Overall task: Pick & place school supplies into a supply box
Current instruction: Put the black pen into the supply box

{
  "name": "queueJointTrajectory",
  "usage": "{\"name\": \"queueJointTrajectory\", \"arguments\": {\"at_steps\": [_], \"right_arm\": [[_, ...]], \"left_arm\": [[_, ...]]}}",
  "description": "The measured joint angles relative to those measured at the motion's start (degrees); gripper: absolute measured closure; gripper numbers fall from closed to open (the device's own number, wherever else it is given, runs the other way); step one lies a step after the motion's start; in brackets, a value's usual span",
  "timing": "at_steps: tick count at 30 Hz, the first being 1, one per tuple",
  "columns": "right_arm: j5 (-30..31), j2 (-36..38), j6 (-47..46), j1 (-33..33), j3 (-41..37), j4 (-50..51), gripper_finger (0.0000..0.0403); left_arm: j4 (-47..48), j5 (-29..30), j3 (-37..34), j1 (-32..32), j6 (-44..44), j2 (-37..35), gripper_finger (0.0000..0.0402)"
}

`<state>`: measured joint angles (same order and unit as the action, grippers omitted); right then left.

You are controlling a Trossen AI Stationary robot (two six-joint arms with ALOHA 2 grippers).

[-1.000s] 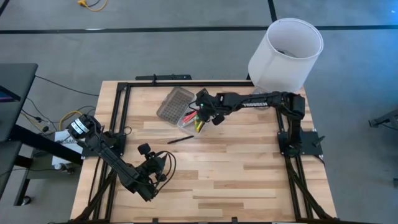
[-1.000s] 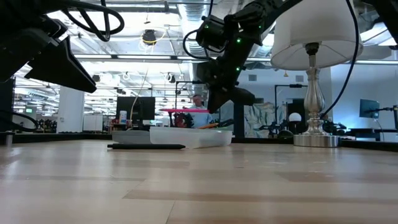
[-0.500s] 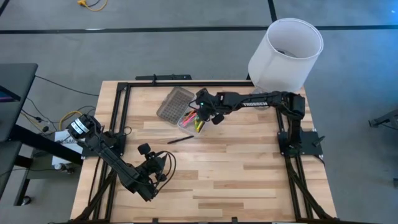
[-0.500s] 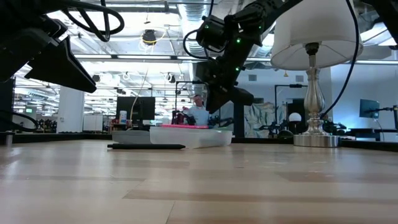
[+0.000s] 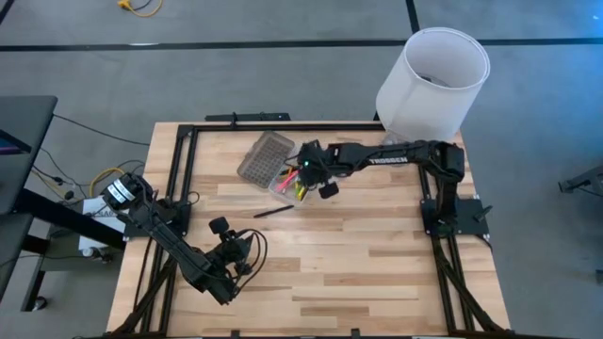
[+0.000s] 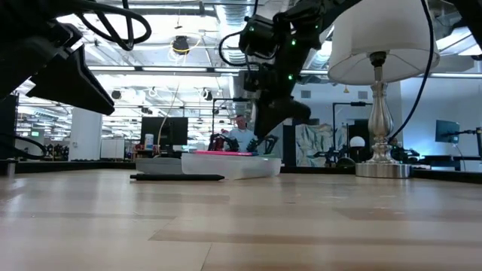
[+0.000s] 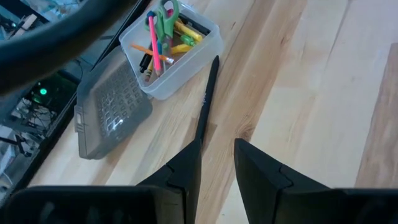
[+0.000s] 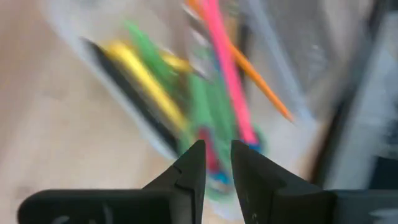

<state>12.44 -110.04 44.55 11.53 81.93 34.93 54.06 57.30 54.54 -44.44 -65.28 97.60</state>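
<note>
- Right gripper [image 5: 316, 172], fingers narrowly parted and holding nothing, hangs over the supply box [image 7: 198, 48], near the table's far edge [image 5: 283, 125].
- One black pen [image 5: 273, 212] lies alone on open wood beside it.
- Left gripper [image 5: 229, 237], narrow and empty, waits near the front-left.

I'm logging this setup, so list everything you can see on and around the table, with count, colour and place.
supply box: one, clear, far middle of the table, open
lid: one, grey grid-textured, flat on the table beside the box
pink pen: one, pink, in the box
scissors: one pair, green-handled, in the box
yellow pencils: a few, yellow, in the box
dark pen: one, black, loose on the table just in front of the box
lampshade: one, white, far right corner
lamp base: one, silver, under the shade
table: one, light wood, black frame
person: one, in the room behind
left gripper: near left, over bare table, open
right gripper: above the box, open, holding nothing
</note>
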Motion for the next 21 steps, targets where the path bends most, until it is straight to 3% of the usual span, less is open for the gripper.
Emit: {"name": "queueJointTrajectory", "arguments": {"at_steps": [9,21], "right_arm": [[-1.74,-0.07,-5.68,-7.42,-0.04,1.29,0.0332],[-0.35,1.95,-18.58,-15.63,-0.14,10.11,0.0332]], "left_arm": [[0.0,-2.0,0.0,2.91,7.45,0.0,0.0311],[-3.8,-7.96,0.0,14.43,21.15,-0.04,0.0311]]}}
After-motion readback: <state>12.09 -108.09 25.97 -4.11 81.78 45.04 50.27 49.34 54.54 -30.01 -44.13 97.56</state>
